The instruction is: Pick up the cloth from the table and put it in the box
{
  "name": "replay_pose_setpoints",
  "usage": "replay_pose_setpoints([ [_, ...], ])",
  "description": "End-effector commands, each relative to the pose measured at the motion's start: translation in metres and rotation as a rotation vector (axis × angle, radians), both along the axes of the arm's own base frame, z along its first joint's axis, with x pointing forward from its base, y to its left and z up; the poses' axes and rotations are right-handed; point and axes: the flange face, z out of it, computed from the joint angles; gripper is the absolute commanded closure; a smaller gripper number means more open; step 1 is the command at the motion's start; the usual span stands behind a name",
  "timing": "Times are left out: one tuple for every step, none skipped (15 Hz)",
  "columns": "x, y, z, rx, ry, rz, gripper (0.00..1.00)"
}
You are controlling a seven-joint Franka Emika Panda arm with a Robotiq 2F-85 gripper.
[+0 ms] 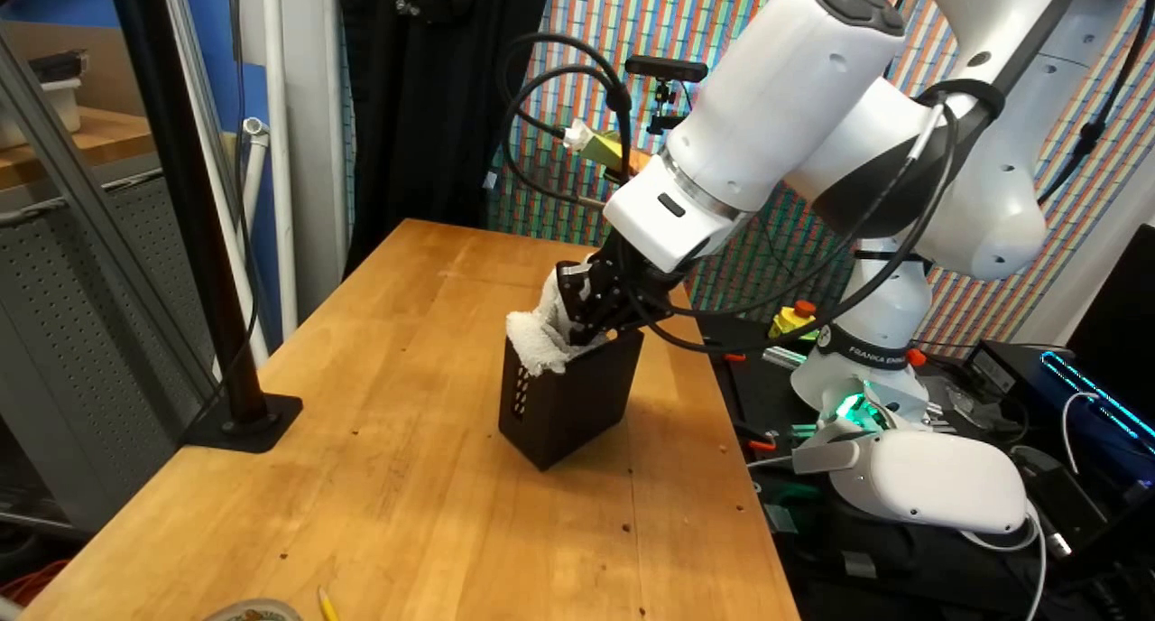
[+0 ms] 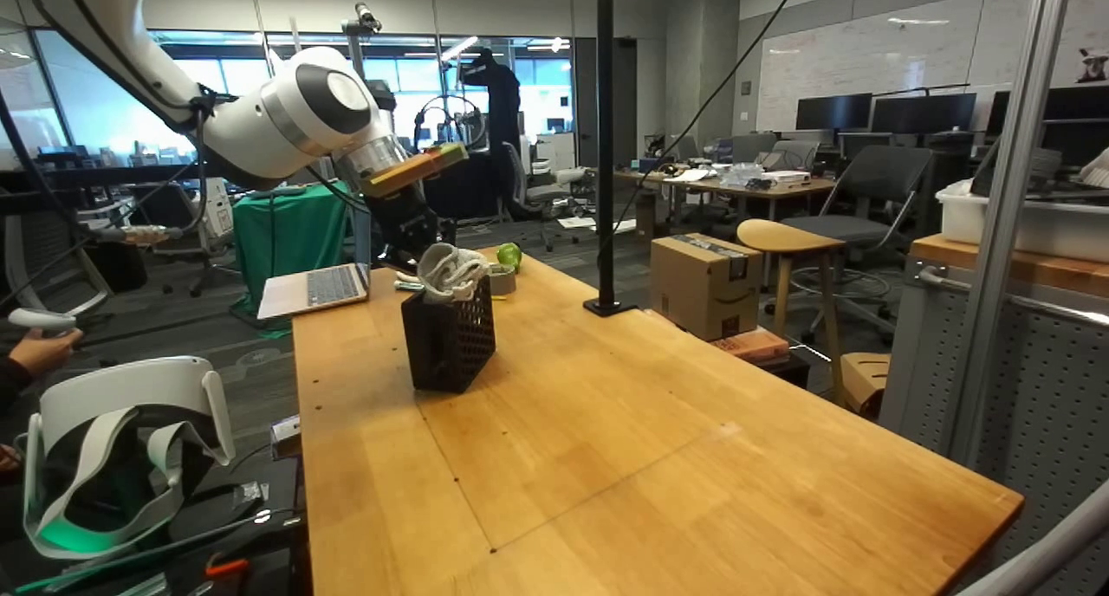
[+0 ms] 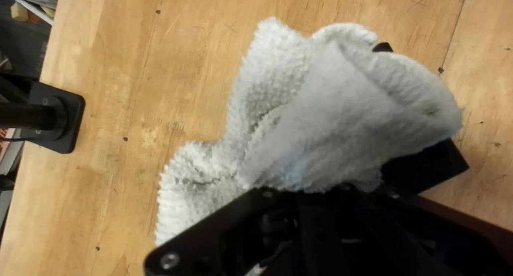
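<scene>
Wrist view, closest in: the black jointed claw point(image 3: 322, 191) is closed, pinching the white, soft, wrinkled fabric cloth point(image 3: 320, 119), which bunches at its tips and spreads out past them. Behind the cloth comes the long light-brown wooden surface point(image 3: 168, 83), with plank lines and small dark holes.

In both exterior views a black open-topped box point(image 1: 573, 409) with a perforated side stands upright on the surface. The cloth is at the box's mouth: part lies within the opening, part laps over the rim at 1 corner, and the rest sits above the rim against the claw. The claw slants down to it from the white, smooth-shelled robot arm point(image 1: 749, 88).

In an exterior view a thin yellow pencil-like stick point(image 1: 328, 605) lies on the surface near a round pale-rimmed thing point(image 1: 253, 607) only partly in view. A slim black upright pole point(image 1: 189, 197) on a square black base point(image 1: 284, 412) stands at the surface's edge, well apart from the box. Past the opposite edge sits a white plastic headset point(image 1: 929, 481).

Farther off, in an exterior view, are a pale open laptop point(image 2: 329, 286) by the surface's edge, a brown cardboard carton point(image 2: 702, 288), dark flat monitors point(image 2: 923, 111) and, on the far wall, a broad white writing board point(image 2: 866, 55).
</scene>
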Motion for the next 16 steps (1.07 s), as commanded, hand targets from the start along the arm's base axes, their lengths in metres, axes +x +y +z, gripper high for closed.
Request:
replay_pose_setpoints([
  [0.019,-0.030,-0.023,-0.004,0.101,-0.026,0.95],
  [0.025,-0.039,-0.030,0.000,0.127,-0.032,0.95],
  [0.030,-0.048,-0.037,0.002,0.152,-0.039,0.95],
  [0.036,-0.055,-0.040,0.008,0.174,-0.046,0.95],
  [0.040,-0.063,-0.046,0.009,0.197,-0.050,0.95],
  [0.045,-0.069,-0.049,0.012,0.217,-0.055,0.95],
  [0.049,-0.075,-0.050,0.019,0.233,-0.055,0.95],
  [0.051,-0.078,-0.048,0.028,0.245,-0.056,0.95],
  [0.054,-0.081,-0.045,0.035,0.250,-0.056,0.95],
  [0.055,-0.083,-0.040,0.039,0.246,-0.054,0.95],
  [0.054,-0.083,-0.033,0.040,0.236,-0.050,0.95],
  [0.053,-0.082,-0.024,0.035,0.214,-0.047,0.95],
  [0.050,-0.079,-0.014,0.030,0.191,-0.043,0.95],
  [0.044,-0.076,-0.003,0.025,0.161,-0.037,0.95],
  [0.040,-0.074,0.005,0.017,0.135,-0.029,0.95],
  [0.035,-0.072,0.015,0.007,0.105,-0.019,0.95],
])
